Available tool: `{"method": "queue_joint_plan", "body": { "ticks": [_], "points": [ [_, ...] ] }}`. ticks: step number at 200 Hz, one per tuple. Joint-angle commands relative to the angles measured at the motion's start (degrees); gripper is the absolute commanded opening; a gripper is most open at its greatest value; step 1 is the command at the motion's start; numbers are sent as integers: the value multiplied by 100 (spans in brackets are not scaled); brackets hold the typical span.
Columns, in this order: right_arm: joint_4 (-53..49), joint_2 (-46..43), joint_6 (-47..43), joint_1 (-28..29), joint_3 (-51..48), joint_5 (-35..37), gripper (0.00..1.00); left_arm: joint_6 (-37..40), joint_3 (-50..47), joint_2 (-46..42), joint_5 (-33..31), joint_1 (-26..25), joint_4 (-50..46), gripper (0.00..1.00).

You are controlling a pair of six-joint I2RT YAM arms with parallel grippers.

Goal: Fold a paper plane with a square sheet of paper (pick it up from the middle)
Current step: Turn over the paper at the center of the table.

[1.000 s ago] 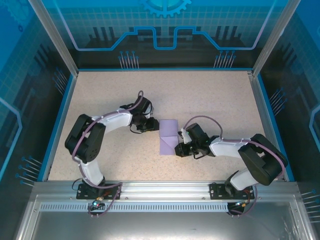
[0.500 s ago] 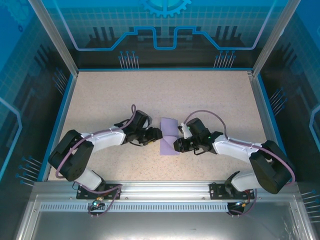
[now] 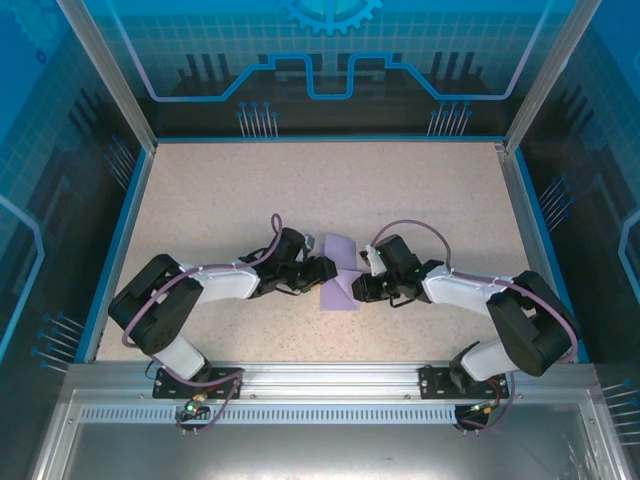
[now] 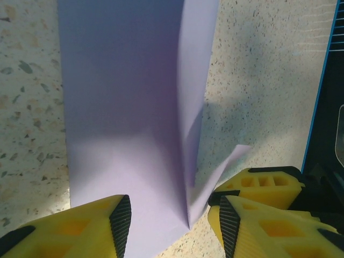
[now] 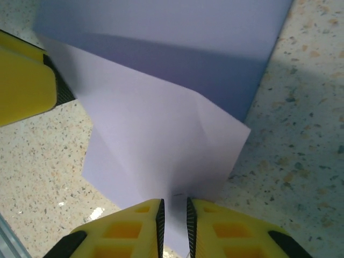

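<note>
1. The square sheet of paper (image 3: 338, 298) is lying mid-desk, slightly toward the near side, between the two tools. It is partly folded, with one layer lying over another and a flap rising off the surface (image 4: 129, 107).
2. The left tool (image 3: 325, 270) is reaching in from the left. Its jaws are standing well apart, straddling the sheet's edge (image 4: 171, 215), and nothing is being gripped.
3. The right tool (image 3: 358, 288) is coming in from the right. Its jaws are standing narrow over the sheet (image 5: 175, 207), and the paper (image 5: 161, 134) is fanning out beyond them.
4. In the right wrist view, a yellow finger (image 5: 21, 80) of the left tool is crowding the sheet's left edge. The two tools are working almost nose to nose, each standing in the other's path.
5. Purple-grey cables (image 3: 405, 228) are looping over both wrists.
6. The desk (image 3: 400, 190) is showing a pale speckled top, which is casting back soft shadows of the arms.
7. A blue lip (image 3: 118, 240) is running round the desk. An aluminium rail (image 3: 320, 378) is carrying both arm bases at the near edge.
8. Blue translucent panels (image 3: 330, 60) printed with circuit lines are closing in the far and side walls.
</note>
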Motion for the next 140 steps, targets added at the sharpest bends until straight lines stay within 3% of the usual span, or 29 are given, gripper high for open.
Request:
{"method": "queue_joint_plan", "body": {
  "ticks": [1, 50, 140],
  "points": [
    [73, 70, -119, -95, 34, 14, 20, -70, -50, 163, -59, -47, 384, 51],
    [143, 116, -90, -95, -3, -42, 20, -2, 98, 339, -33, -55, 451, 46],
    [-28, -61, -134, -91, 85, -57, 21, 132, 306, 329, -19, -52, 172, 14]
  ]
}}
